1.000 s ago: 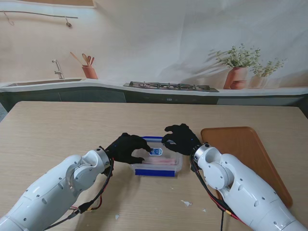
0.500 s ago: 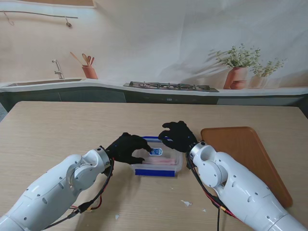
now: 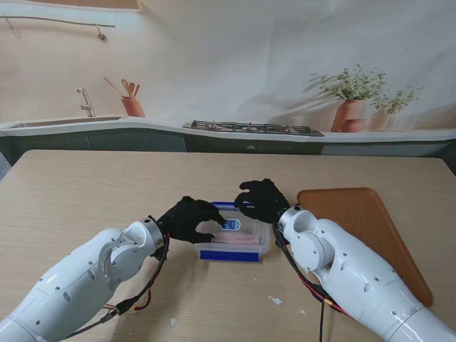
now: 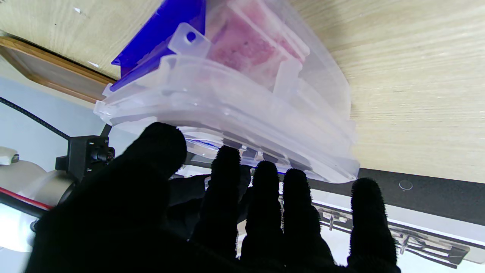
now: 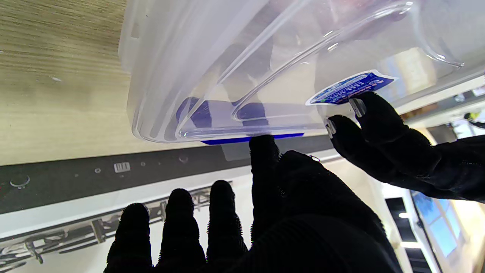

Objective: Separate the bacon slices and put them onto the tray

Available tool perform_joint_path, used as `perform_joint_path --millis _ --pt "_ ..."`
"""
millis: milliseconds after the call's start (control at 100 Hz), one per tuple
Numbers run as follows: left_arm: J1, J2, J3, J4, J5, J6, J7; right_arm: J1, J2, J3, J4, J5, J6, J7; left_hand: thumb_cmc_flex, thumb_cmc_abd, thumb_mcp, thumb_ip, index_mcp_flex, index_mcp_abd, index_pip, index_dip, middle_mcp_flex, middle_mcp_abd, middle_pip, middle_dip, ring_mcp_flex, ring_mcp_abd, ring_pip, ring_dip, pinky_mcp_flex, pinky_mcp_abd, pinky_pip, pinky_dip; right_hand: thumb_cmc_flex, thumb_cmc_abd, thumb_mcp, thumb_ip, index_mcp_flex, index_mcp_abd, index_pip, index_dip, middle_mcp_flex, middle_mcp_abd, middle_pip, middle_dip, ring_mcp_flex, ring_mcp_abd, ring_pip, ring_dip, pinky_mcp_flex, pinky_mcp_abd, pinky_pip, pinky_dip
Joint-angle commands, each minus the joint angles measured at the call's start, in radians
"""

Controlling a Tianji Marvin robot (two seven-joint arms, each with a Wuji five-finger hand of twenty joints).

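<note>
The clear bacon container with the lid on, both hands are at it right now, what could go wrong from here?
1. The container sits loose on the table; the right hand working the lid's edge could lift or slide the whole box unless the left hand pins it.
2. If the lid pops free suddenly, the bacon could spill short of the tray.

The bench (image 3: 92,185) is faced in pale, matt wood grain. The container (image 3: 235,242) is moulded from clear glossy plastic, with blue plastic clips and a printed paper label (image 3: 230,224). Each robot hand (image 3: 187,218) (image 3: 262,201) is covered in black, fuzzy matt cloth. The tray (image 3: 363,221) is smooth brown wood.
</note>
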State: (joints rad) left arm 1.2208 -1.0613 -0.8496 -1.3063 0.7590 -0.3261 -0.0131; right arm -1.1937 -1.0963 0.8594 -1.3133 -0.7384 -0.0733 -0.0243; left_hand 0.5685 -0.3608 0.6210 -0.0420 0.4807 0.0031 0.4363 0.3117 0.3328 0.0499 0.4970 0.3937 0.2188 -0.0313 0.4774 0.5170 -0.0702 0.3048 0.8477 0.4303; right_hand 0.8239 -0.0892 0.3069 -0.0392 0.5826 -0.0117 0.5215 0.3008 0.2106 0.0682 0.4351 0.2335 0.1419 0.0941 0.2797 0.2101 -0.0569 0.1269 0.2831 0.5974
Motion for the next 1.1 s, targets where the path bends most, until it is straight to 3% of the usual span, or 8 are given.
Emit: perform_joint_path --millis 0,310,390,440,490,560,740,1090 --pt "0.031 0.003 0.029 0.053 0.017 0.004 -0.045 0.0 -0.006 -0.01 0.015 -0.001 0.014 0.02 0.003 -0.075 -0.02 -0.011 0.037 0.066 0.021 -0.003 -0.022 0.007 0.006 0.001 0.012 0.162 0.003 -0.001 -0.02 0.008 -0.001 -0.013 0.03 -0.004 0.023 -0.046 0.016 0.001 0.011 -0.012 -0.03 -0.017 -0.021 -0.005 -0.025 -0.029 -0.015 -0.006 -0.012 -0.017 -0.005 0.006" --pt "0.021 0.007 0.044 0.057 0.028 -0.001 -0.05 0.024 -0.015 -0.045 0.04 -0.003 0.079 0.005 -0.014 -0.126 0.01 -0.011 0.03 0.059 0.022 -0.002 -0.028 -0.001 0.006 -0.001 0.006 0.163 -0.003 -0.002 -0.024 0.015 -0.039 -0.032 0.007 0.005 0.01 -0.041 -0.019 -0.033 -0.033 -0.04 -0.031 -0.02 -0.028 -0.008 -0.025 -0.028 -0.02 -0.008 -0.016 -0.021 -0.003 0.008" --pt "0.017 0.008 0.051 0.058 0.04 -0.001 -0.048 0.029 -0.015 -0.052 0.042 -0.007 0.093 0.003 -0.019 -0.13 0.012 -0.012 0.028 0.058 0.023 -0.002 -0.032 0.019 0.003 -0.002 0.006 0.161 -0.005 -0.002 -0.024 0.019 -0.061 -0.041 0.008 0.007 0.008 -0.037 -0.022 -0.031 -0.044 -0.045 -0.031 -0.021 -0.031 -0.009 -0.026 -0.028 -0.022 -0.009 -0.017 -0.019 -0.002 0.009" --pt "0.017 0.009 0.053 0.058 0.044 0.0 -0.046 0.027 -0.014 -0.051 0.033 -0.015 0.102 0.007 -0.023 -0.135 0.015 -0.011 0.027 0.058 0.023 -0.002 -0.03 -0.002 0.004 -0.001 0.005 0.16 -0.007 -0.001 -0.025 0.021 -0.075 -0.046 0.008 0.009 0.007 -0.036 -0.021 -0.028 -0.047 -0.046 -0.031 -0.021 -0.031 -0.009 -0.026 -0.027 -0.022 -0.009 -0.017 -0.019 -0.002 0.009" --pt "0.017 0.009 0.053 0.057 0.048 0.002 -0.043 0.027 -0.012 -0.052 0.026 -0.021 0.11 0.014 -0.025 -0.136 0.017 -0.012 0.027 0.058 0.024 -0.001 -0.034 0.024 0.001 -0.002 0.003 0.159 -0.007 -0.001 -0.025 0.023 -0.091 -0.051 0.007 0.011 0.005 -0.035 -0.028 -0.03 -0.054 -0.049 -0.032 -0.022 -0.034 -0.01 -0.027 -0.027 -0.023 -0.01 -0.019 -0.02 -0.003 0.009" --pt "0.017 0.009 0.054 0.058 0.053 0.004 -0.039 0.032 -0.011 -0.058 0.026 -0.031 0.123 0.015 -0.028 -0.139 0.017 -0.012 0.026 0.057 0.024 -0.001 -0.031 0.007 0.002 -0.001 0.002 0.16 -0.007 0.001 -0.023 0.025 -0.106 -0.055 0.006 0.015 0.004 -0.032 -0.032 -0.02 -0.064 -0.052 -0.032 -0.022 -0.037 -0.012 -0.027 -0.027 -0.025 -0.011 -0.021 -0.021 -0.004 0.01" --pt "0.017 0.009 0.054 0.057 0.058 0.008 -0.038 0.043 -0.011 -0.073 0.026 -0.05 0.16 0.016 -0.033 -0.142 0.017 -0.013 0.025 0.058 0.024 -0.002 -0.036 0.022 -0.001 0.0 0.0 0.16 -0.009 0.003 -0.02 0.025 -0.116 -0.053 -0.008 0.028 -0.002 -0.023 -0.045 -0.011 -0.097 -0.059 -0.031 -0.023 -0.044 -0.015 -0.027 -0.027 -0.031 -0.014 -0.025 -0.022 -0.004 0.011" --pt "0.01 0.008 0.068 0.064 0.055 0.003 -0.033 0.055 -0.015 -0.075 0.022 -0.063 0.169 -0.002 -0.04 -0.14 0.013 -0.013 0.025 0.056 0.022 -0.003 -0.037 0.019 -0.004 0.001 0.001 0.158 -0.012 0.005 -0.022 0.039 -0.189 -0.065 -0.057 0.039 -0.039 -0.003 -0.068 -0.056 -0.162 -0.027 -0.029 -0.022 -0.04 -0.012 -0.025 -0.027 -0.028 -0.013 -0.032 -0.02 -0.005 0.015"
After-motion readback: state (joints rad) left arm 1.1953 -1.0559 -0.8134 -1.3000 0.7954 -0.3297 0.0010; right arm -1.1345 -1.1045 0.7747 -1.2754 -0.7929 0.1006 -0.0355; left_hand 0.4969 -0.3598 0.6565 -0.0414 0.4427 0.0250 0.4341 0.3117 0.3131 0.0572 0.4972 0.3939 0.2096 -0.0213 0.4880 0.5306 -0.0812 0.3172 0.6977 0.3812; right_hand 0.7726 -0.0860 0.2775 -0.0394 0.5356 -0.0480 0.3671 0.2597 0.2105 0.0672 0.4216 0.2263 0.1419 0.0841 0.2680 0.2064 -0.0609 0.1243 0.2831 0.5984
